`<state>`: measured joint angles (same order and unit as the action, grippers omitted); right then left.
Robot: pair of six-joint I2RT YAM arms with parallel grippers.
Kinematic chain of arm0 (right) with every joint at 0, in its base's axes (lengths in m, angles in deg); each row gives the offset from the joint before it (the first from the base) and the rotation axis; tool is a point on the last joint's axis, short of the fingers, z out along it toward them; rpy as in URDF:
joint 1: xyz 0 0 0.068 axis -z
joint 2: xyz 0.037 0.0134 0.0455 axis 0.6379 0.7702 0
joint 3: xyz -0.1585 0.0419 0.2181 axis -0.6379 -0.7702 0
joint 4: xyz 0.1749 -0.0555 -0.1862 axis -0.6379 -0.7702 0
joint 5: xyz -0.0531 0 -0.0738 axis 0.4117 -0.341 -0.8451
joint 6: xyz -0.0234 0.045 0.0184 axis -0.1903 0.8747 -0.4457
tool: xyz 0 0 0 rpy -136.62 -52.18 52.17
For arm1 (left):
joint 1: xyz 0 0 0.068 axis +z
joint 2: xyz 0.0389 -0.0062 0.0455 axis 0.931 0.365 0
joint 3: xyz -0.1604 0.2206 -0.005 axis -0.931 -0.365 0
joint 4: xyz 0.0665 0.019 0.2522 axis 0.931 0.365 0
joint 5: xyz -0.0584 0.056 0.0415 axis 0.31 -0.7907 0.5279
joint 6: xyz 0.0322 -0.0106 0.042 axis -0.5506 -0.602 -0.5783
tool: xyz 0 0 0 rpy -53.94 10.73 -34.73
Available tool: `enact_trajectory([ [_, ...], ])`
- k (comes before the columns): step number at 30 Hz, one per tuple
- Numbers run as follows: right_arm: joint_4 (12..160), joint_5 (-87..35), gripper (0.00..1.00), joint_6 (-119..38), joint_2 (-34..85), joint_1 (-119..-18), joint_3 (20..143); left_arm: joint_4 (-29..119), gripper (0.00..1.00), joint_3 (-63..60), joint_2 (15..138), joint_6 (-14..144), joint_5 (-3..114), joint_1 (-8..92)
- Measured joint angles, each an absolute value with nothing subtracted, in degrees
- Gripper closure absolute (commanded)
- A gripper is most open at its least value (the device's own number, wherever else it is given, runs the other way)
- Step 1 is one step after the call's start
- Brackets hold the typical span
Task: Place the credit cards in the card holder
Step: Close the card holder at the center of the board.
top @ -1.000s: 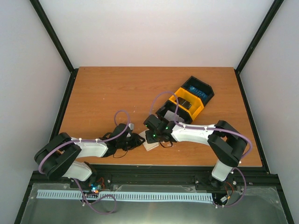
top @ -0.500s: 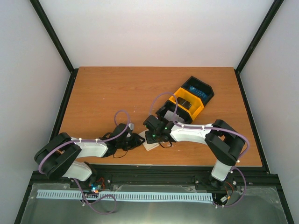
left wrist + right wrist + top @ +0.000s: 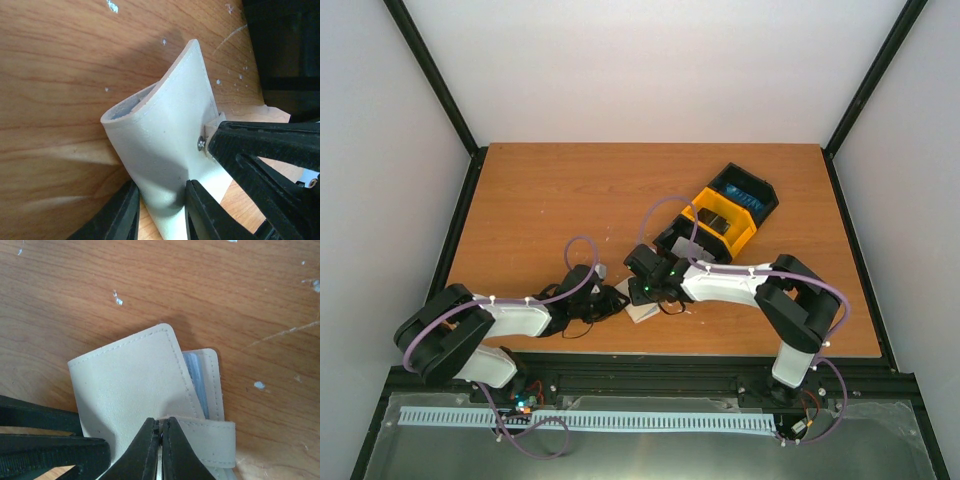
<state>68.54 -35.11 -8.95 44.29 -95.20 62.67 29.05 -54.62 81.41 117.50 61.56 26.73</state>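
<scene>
Down at the near edge of the table (image 3: 540, 200), we see our two arms reach in toward each other. Our left gripper (image 3: 162, 212) has its two fingers (image 3: 125, 217) pressed on the card holder (image 3: 165, 135), one on each side, so the soft cream holder bends and stands up off the wood. Our right gripper (image 3: 161, 440) has its fingers almost squeezed together, and they pinch the little strap of the holder. The holder gapes a bit, and its clear bluish plastic sleeves peek out. From above, the holder sits between both grippers. Farther back is the black and yellow tray (image 3: 745, 235), with a blue card (image 3: 748, 192) in its far black part.
</scene>
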Motion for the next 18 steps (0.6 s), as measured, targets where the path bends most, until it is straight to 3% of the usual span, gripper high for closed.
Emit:
enact_trajectory([
  [18,68.1,-34.5,0.95,-10.0,45.1,-95.2,63.9,30.2,0.74,-53.2,82.4,117.5,61.2,26.7],
])
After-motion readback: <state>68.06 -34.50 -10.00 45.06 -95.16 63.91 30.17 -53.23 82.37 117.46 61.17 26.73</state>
